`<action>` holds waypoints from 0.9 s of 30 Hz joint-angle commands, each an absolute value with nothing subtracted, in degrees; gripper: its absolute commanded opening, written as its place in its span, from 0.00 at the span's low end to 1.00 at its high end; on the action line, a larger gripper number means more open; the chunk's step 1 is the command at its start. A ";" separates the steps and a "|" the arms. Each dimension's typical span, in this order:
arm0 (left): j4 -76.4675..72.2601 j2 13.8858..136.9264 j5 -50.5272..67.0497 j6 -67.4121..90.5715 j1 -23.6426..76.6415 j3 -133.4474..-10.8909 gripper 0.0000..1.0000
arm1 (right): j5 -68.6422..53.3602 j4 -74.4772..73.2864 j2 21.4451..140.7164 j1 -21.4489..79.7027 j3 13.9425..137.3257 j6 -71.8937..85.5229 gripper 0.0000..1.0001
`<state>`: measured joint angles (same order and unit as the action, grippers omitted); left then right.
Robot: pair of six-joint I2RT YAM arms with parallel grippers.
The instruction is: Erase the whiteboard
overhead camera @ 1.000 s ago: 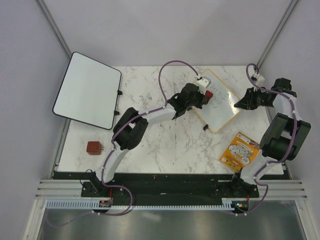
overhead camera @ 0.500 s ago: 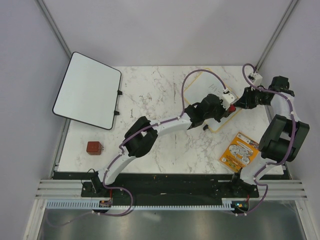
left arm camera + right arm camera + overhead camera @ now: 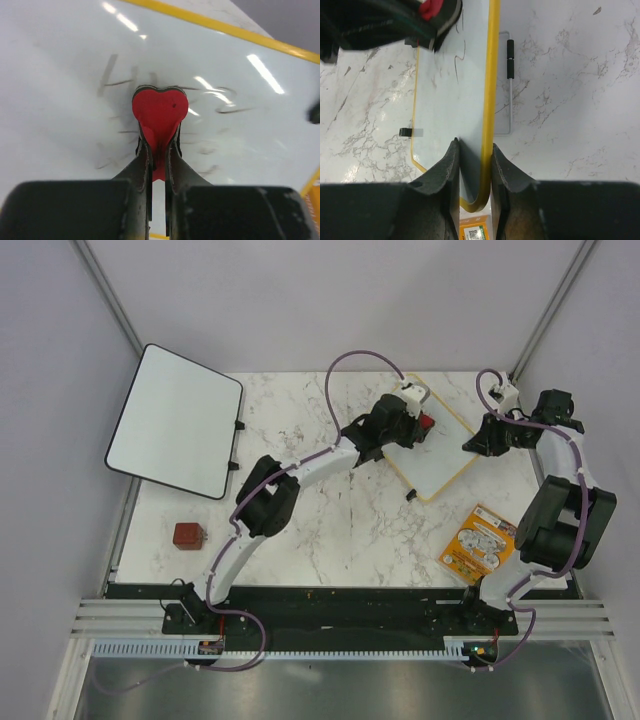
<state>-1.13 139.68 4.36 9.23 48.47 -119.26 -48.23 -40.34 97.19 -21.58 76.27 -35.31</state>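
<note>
The whiteboard [image 3: 445, 462] has a yellow frame and lies at the table's back right, with smeared dark handwriting [image 3: 112, 75] on it. My left gripper [image 3: 418, 426] is shut on a red heart-shaped eraser [image 3: 160, 107], which presses on the writing near the board's upper part. My right gripper [image 3: 472, 446] is shut on the whiteboard's right edge; in the right wrist view its jaws [image 3: 474, 150] stand either side of the yellow frame [image 3: 488, 90] near a corner. The eraser [image 3: 431, 7] also shows at the top left of that view.
A larger black-framed white board [image 3: 175, 420] hangs over the table's left edge. A red-brown block [image 3: 188, 535] sits front left. An orange packet [image 3: 480, 543] lies front right, near the whiteboard's corner. A black clip [image 3: 410, 495] sticks out of the board's near edge. A wire stand [image 3: 510, 90] lies beside the board.
My left gripper swept the eraser right across the board, then back up and left to the writing. Some handwriting is fainter. My right gripper has stayed on the board's right edge.
</note>
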 commanded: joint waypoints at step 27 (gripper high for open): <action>7.03 140.18 7.39 14.57 52.05 -114.08 0.02 | -42.80 -52.21 95.98 -18.37 73.83 -45.79 0.00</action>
<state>2.17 136.92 6.35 10.22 54.11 -115.42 -45.39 -45.52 95.29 -21.28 75.99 -37.47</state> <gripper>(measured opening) 0.074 0.285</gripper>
